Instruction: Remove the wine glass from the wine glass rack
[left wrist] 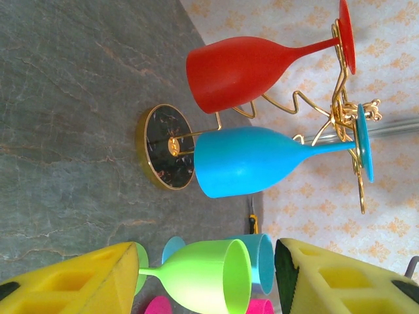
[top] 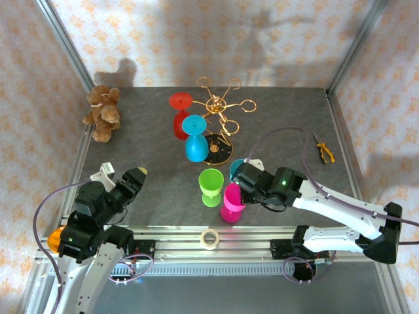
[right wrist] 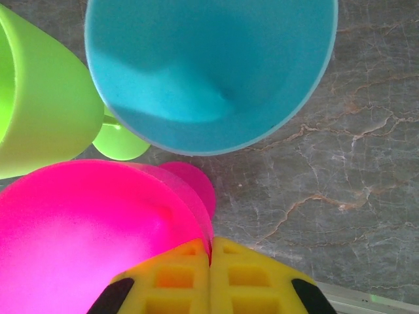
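Yellow right pincer [right wrist: 211,252] closed by pink glass [right wrist: 78,235]; left pincer [left wrist: 206,261] halfway apart, empty.

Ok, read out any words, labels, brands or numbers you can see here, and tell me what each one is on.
None to read. The red glass, blue glass, green glass, pink glass and teal glass are plain, as is the rack. The wallpaper bears only a small orange pattern.
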### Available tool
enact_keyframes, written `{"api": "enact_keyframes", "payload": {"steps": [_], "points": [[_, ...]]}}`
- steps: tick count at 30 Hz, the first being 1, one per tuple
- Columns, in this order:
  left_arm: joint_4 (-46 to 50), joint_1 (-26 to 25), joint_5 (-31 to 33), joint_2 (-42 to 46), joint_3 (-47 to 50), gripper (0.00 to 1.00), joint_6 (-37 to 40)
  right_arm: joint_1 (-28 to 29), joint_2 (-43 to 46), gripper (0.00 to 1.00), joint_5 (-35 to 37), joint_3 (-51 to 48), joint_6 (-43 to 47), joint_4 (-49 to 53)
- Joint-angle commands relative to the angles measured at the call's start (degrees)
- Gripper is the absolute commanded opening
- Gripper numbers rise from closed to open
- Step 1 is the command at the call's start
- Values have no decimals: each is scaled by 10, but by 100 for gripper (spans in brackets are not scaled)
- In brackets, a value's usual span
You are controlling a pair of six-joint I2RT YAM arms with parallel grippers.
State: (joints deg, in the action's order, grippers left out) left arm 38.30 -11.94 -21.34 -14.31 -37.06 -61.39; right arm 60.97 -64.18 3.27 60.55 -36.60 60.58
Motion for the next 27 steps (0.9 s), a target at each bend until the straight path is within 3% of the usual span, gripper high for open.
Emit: {"api": "enact_keyframes", "payload": {"steps": [1,11,27], "points": [[-10,3,14,-4,-2,56,13,2,-6,0,23,-8,1,1],[-9,4,17,-2,-2,56,14,2,-17,0,33,-9,3,2],[-8,4,17,0,1,56,14,3,-28,23,33,5,12,12]]}}
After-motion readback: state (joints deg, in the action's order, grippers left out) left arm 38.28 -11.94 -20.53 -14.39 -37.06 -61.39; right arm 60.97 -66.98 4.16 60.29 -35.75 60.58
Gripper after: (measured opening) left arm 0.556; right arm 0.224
